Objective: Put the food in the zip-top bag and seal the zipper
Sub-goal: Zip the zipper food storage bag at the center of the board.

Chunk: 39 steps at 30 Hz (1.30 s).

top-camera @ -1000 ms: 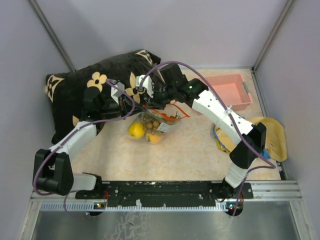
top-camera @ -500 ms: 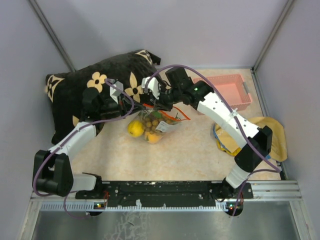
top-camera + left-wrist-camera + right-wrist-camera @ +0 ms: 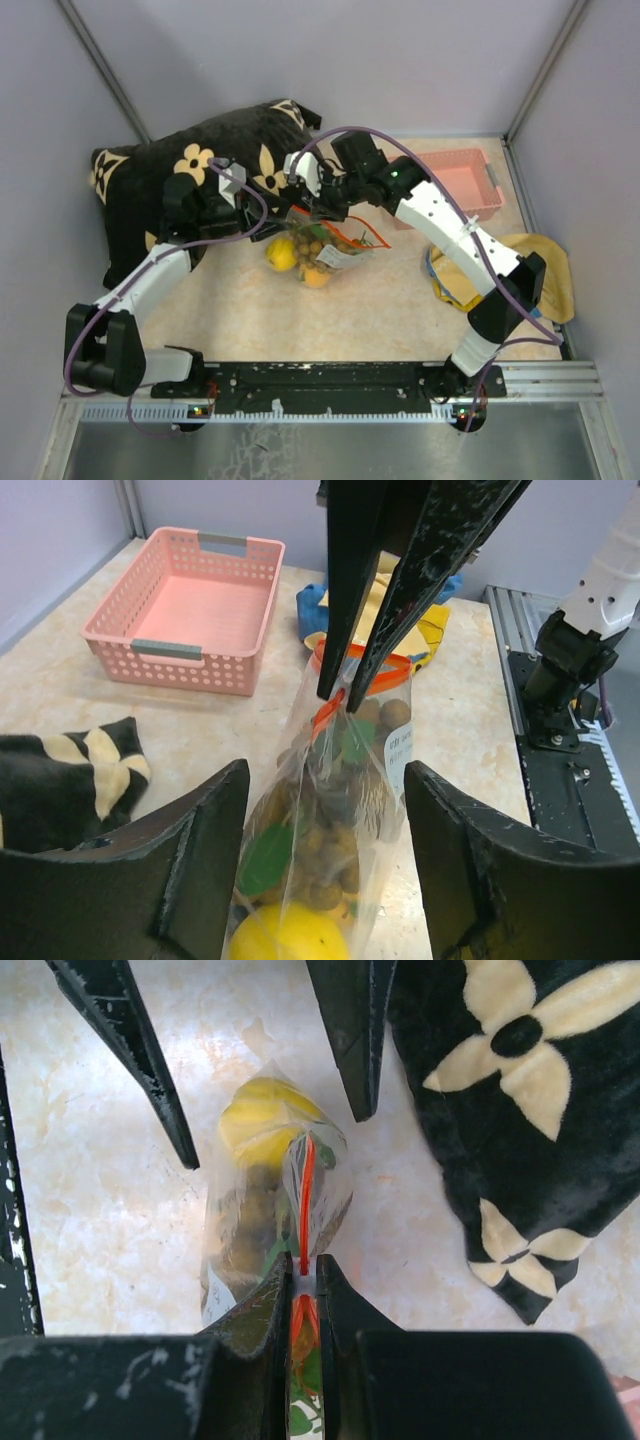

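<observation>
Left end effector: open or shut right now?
Open. In the left wrist view the left end effector has its fingers spread wide on either side of the clear crinkly plastic zip-top bag, not pinching it.

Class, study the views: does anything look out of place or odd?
Nothing is spilled: the food sits inside the zip-top bag. One oddity: a large black flowered cushion lies on the table's far left. The right gripper pinches the zipper; the left gripper stands open around the bag.

Black flowered cushion [image 3: 190,190] crowds the bag's [image 3: 318,248] left; pink basket [image 3: 455,185] blocks far right.
</observation>
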Motion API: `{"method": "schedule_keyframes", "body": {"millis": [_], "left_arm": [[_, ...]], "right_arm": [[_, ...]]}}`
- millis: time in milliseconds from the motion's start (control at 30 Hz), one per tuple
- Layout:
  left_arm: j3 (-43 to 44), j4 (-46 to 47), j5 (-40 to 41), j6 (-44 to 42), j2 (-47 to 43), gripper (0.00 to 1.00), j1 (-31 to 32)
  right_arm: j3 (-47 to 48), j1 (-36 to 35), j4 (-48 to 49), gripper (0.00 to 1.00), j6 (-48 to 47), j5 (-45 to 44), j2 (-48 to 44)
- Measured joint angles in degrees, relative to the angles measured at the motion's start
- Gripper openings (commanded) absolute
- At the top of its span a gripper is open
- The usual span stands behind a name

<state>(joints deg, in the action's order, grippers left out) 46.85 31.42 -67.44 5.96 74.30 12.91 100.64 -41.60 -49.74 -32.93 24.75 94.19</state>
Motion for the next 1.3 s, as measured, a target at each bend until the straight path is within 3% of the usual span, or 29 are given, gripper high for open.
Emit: {"method": "schedule_keyframes", "body": {"millis": [267,367,433,567,800,1300], "left_arm": [[4.02,-2.47,-0.55,-3.85,2.82,0.71,2.16],[5.79,-3.23,-0.81,-4.68,5.09,0.67,2.54],[6.78,-3.63,-1.07,-5.01,6.58,0.59,2.78],[7.65,-4.28,-1.86,-5.64,8.28,0.31,3.72],[7.67,-5.55,-3.91,-6.29,8.59,0.00,4.74],[7.67,-7.58,-3.23,-6.86,7.63,0.00,3.43]], "right_arm": [[0.96,-0.57,-0.63,0.00,0.00,0.17,0.85],[1.53,-0.79,-0.48,0.00,0.00,0.39,1.62],[1.53,-0.94,-0.39,0.00,0.00,0.48,2.10],[1.53,-1.03,-0.37,0.00,0.00,0.66,2.27],[1.53,-1.03,-0.39,0.00,0.00,0.15,2.27],[-0.15,0.02,-1.33,0.00,-0.48,-3.50,1.25]]}}
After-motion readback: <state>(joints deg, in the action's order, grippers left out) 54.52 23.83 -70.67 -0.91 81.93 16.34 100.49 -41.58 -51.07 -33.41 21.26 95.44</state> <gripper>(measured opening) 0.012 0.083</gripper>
